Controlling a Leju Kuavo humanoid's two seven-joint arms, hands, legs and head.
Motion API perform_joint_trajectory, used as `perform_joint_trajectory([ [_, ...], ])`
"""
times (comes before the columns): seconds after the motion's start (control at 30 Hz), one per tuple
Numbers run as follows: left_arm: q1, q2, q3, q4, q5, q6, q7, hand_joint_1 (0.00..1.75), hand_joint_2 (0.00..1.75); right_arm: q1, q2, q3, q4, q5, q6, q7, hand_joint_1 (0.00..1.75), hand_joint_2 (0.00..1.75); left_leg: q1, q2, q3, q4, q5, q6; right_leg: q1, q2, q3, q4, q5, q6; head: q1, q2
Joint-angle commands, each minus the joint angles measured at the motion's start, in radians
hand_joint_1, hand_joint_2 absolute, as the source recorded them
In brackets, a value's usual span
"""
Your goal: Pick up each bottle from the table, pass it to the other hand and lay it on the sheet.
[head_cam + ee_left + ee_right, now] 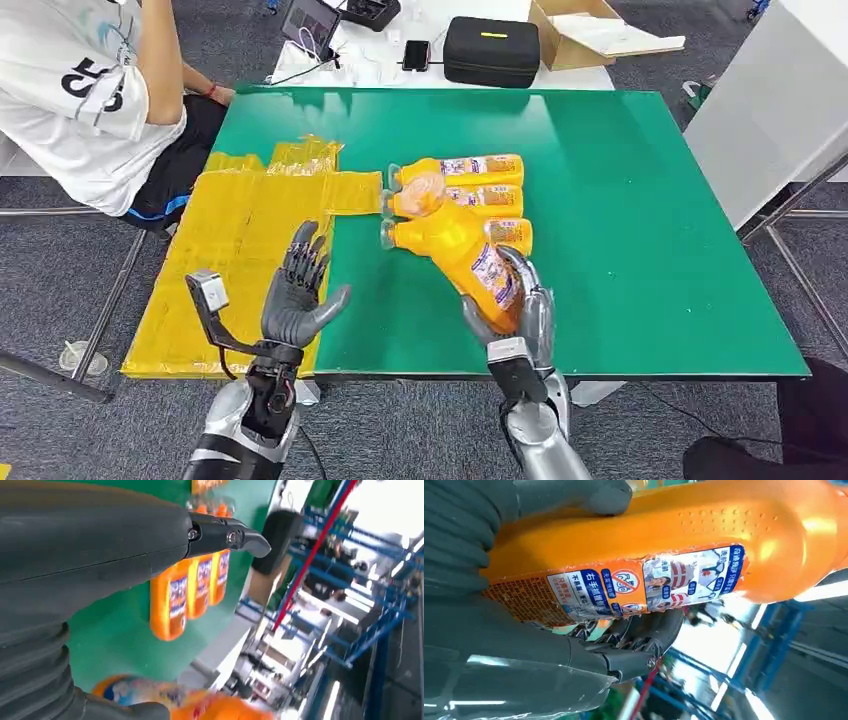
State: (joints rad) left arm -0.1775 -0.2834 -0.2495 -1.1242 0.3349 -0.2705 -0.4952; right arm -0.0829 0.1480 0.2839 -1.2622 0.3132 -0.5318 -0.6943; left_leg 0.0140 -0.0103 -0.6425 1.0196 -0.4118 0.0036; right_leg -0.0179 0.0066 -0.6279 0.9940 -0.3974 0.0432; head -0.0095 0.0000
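My right hand (520, 310) gripped one orange bottle (462, 250) above the green counter (640, 240). My left hand (298, 290) waited beside it, fingers spread and holding nothing. Three bottles (470, 185) lay on the counter; I saw none on the yellow sheet (240, 230).

Silver forearms end in each dark grey robot hand (298, 292) (522, 305), with ribbed grey wrist covers, black cabling and small screws.

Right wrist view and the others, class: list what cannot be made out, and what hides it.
- Held bottle: right wrist view, cap cut off by the edge; lower side hidden by the right hand.
- Label: small print unreadable.
- Lying bottles: left wrist view, necks hidden behind left hand.
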Motion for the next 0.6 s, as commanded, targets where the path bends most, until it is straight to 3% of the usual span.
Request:
perform_joint_trajectory([
  [0.03,-0.042,0.047,-0.08,0.079,-0.048,-0.038,-0.025,0.0,1.75,-0.069,0.016,0.172,0.199,-0.045,0.004,-0.004,1.75,1.75,0.001,0.003,0.004,-0.001,-0.001,0.0,0.001,0.002,0.004,-0.002,0.0,-0.002,0.0,0.0],
  [0.6,-0.048,0.045,-0.123,0.157,-0.016,-0.169,0.016,0.0,1.75,-0.107,0.043,0.208,0.336,-0.064,0.037,-0.004,1.75,1.75,0.0,0.002,0.005,-0.002,-0.001,0.0,0.001,0.0,0.004,-0.002,0.0,-0.002,0.0,0.0],
])
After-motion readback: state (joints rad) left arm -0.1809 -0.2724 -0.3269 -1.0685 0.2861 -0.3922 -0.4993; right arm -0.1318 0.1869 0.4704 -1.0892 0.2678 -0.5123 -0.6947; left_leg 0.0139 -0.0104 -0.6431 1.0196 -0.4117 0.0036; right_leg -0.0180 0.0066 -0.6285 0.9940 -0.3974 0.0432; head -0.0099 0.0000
